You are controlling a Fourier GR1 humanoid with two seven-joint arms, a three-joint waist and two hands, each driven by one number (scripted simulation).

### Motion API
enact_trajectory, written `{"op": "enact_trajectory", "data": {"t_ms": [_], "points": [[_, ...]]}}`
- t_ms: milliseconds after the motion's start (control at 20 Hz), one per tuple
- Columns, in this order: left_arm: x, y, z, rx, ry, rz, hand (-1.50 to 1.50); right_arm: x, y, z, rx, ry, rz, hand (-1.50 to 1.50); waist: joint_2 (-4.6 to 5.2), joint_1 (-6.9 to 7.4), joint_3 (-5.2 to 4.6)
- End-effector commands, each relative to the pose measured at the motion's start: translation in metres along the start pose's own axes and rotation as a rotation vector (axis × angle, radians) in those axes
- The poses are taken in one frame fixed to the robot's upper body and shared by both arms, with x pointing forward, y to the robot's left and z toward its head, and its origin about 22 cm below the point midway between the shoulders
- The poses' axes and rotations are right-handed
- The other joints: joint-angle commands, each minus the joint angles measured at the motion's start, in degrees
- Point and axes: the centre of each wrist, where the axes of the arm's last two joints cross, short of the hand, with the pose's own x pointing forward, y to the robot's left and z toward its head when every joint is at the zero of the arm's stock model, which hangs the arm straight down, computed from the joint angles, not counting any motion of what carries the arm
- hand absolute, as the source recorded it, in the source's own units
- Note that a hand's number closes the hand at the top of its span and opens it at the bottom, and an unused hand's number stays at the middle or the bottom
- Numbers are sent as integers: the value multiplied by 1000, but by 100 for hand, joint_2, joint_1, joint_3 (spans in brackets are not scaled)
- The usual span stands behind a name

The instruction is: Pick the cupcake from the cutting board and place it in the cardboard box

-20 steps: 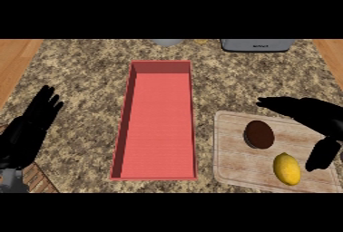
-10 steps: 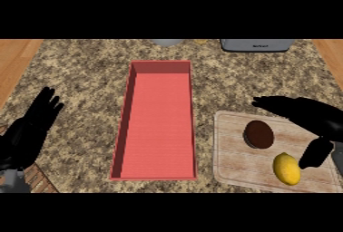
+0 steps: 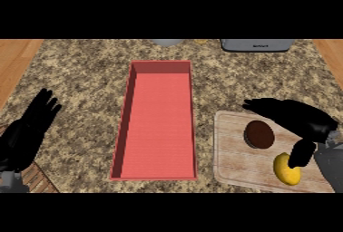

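My right robot hand (image 3: 295, 118) spreads wide just beside the cupcake (image 3: 258, 134).
Left robot hand (image 3: 30, 132) rests open, left of the cardboard box (image 3: 123, 131).

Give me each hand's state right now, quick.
Left hand: open, holding nothing, at the view's left edge.
Right hand: open, spread beside the cupcake, holding nothing.
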Motion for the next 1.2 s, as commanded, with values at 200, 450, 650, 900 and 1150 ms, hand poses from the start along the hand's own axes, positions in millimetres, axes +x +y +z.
{"op": "enact_trajectory", "data": {"t_ms": [200,450,650,900,1150], "points": [[4,-2,9,-10,3,2,0,-16,16,-3,16,44,26,-150,-2,10,-10],[2,4,-6,6,-18,2,0,13,13,-30,28,64,31,-150,2,2,-11],[-1,4,-4,-1,-2,2,0,-12,25,-19,52,66,37,-150,1,-1,-10],[6,-8,14,-7,5,21,0,-1,39,-27,81,72,80,-150,-6,7,-10],[15,-15,-25,8,-3,-2,0,-9,33,-36,80,85,77,-150,4,-18,-10]]}}
